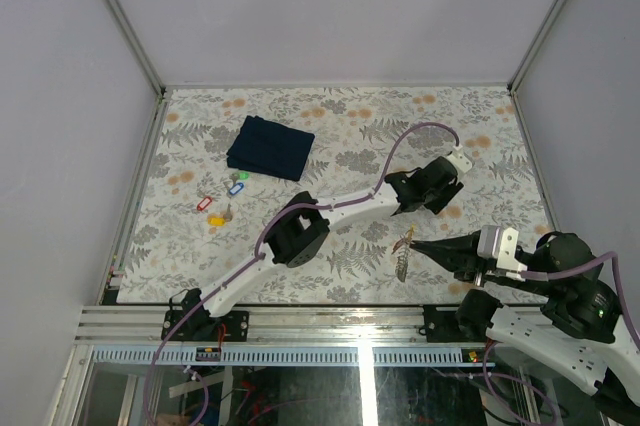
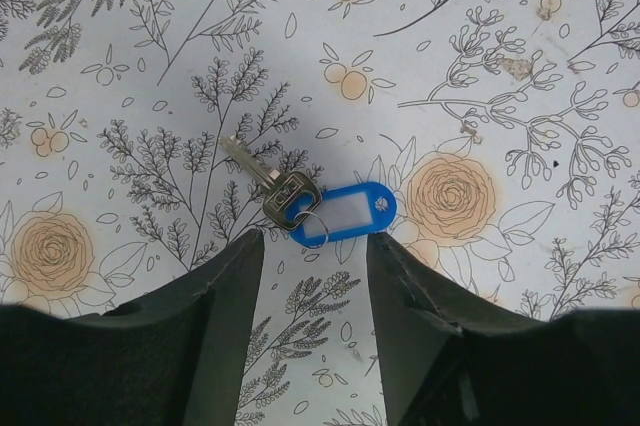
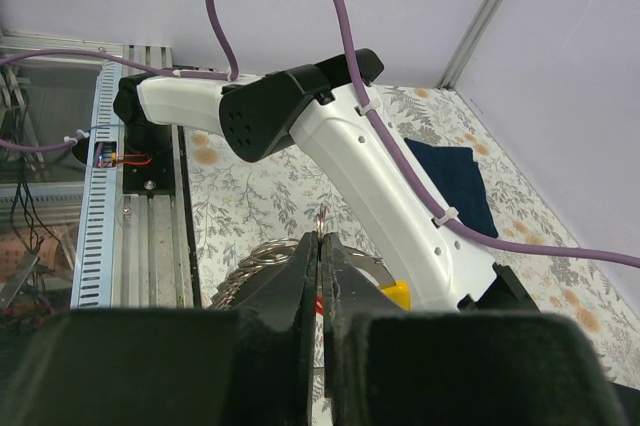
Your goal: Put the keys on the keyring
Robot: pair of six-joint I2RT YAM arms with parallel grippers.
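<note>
Left wrist view shows the step in hand: picking up a key. The left hand (image 2: 315, 241) hangs released over the worktop (image 2: 120, 6) with its two fingers (image 2: 230, 296) spread. A blue-tagged key (image 2: 338, 214) lies flat just past the tips, in line with the gap and touching neither. Its tag points to 3 o'clock and its metal blade to 10 o'clock, with a small split ring joining them.

Right wrist view has the right hand (image 3: 320, 246) clenched on the keyring (image 3: 248, 261), whose grey coils bulge out at 9 o'clock of the closed fingers. A yellow tag (image 3: 396, 294) peeps out at 3 o'clock; I cannot tell whether it is threaded on.

Top external view puts that hand at about 4 o'clock of the worktop, near the left hand at 3 o'clock. Four loose keys (image 1: 236, 188) lie close together at 9 o'clock, beside a dark blue folded cloth (image 1: 270, 146) at 10 o'clock.

To my judgement the next move calls for the left hand to advance a little, drop until the tips meet the worktop, and pinch along the tag's length. That grip would leave the split ring free to be brought to the keyring. The tag is thin and flat, so it may skate away if one finger lands first.
</note>
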